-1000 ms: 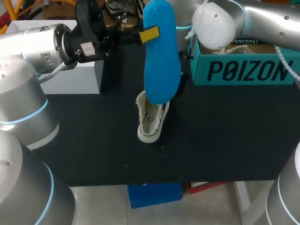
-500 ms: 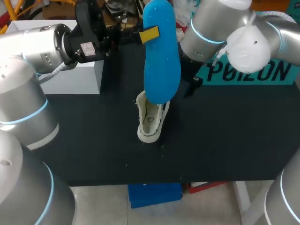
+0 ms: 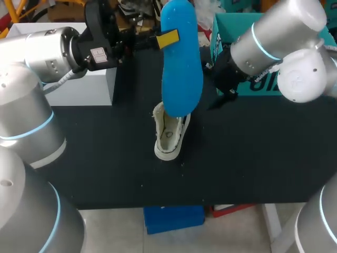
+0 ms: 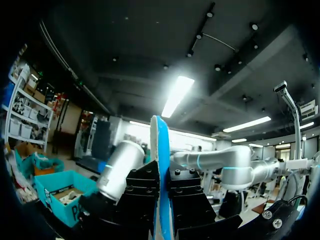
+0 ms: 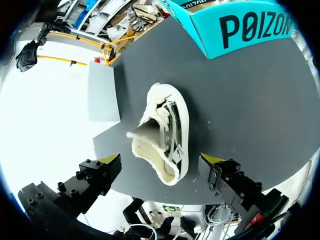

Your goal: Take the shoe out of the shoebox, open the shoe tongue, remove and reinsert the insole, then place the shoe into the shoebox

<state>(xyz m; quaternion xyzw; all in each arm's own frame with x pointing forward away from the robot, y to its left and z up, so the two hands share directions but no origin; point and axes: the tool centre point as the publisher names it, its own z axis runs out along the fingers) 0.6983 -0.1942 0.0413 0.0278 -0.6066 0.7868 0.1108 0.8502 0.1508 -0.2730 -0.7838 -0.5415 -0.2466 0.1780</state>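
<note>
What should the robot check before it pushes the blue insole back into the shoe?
1. insole held by left gripper: ok, clamped from both sides.
2. shoe sole-down on the table, opening upward: ok.
3. tongue pulled open: ok, it sticks up.
4. right gripper steadying the shoe: not ok, it is open and clear of it.
5. Insole's lower end lined up with the opening: cannot tell; they overlap in the head view.

You have a bright blue insole (image 3: 181, 68), a cream-white shoe (image 3: 168, 138), a teal shoebox (image 5: 250, 15) with black lettering, a black bench top (image 3: 253, 158), and yellow fingertips (image 5: 109, 159).
</note>
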